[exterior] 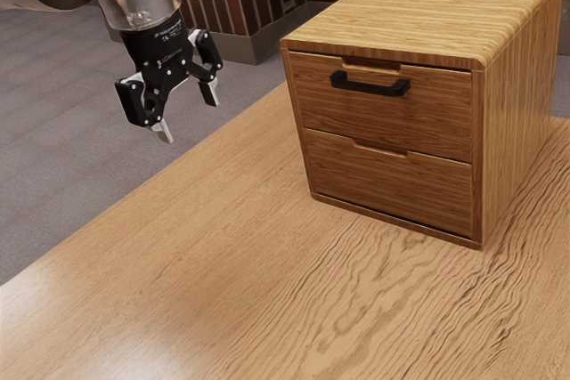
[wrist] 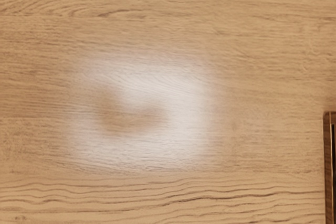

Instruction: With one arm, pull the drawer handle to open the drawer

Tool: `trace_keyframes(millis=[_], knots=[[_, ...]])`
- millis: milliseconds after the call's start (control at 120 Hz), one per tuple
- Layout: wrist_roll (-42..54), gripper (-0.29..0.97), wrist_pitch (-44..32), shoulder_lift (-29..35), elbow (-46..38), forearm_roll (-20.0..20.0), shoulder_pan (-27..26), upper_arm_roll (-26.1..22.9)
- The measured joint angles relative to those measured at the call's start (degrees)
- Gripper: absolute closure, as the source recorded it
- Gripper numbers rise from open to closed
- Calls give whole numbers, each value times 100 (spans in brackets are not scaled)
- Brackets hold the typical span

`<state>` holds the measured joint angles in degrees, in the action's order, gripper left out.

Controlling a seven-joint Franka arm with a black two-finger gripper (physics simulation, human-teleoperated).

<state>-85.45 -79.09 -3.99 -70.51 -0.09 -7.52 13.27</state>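
Outwardly, shows one gripper [exterior: 189, 116], jaws spread and empty, hanging over the tabletop [exterior: 267, 291] edge at the exterior view's left. Sits well apart from the one black handle [exterior: 370, 86] on the upper drawer [exterior: 392, 122] of two, probably staged for an approach. From the wrist, looks down on bare tabletop [wrist: 168, 24], with one cabinet [wrist: 329, 166] corner beside the hand.

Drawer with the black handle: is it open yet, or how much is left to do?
Nothing is done yet: the top drawer looks shut in the cabinet. In hand: the gripper hangs open above the table, apart from the black handle, holding nothing. Left: reach the handle, close on it and pull the drawer out.
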Motion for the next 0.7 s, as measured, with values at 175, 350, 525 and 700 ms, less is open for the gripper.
trace_keyframes(millis=[175,350,525,700], knots=[[-75,2,0,0,0,-3,-4,5],[-120,2,0,0,0,-5,12,9],[-160,2,8,187,225,14,-39,22],[-220,3,-144,424,537,50,353,-365]])
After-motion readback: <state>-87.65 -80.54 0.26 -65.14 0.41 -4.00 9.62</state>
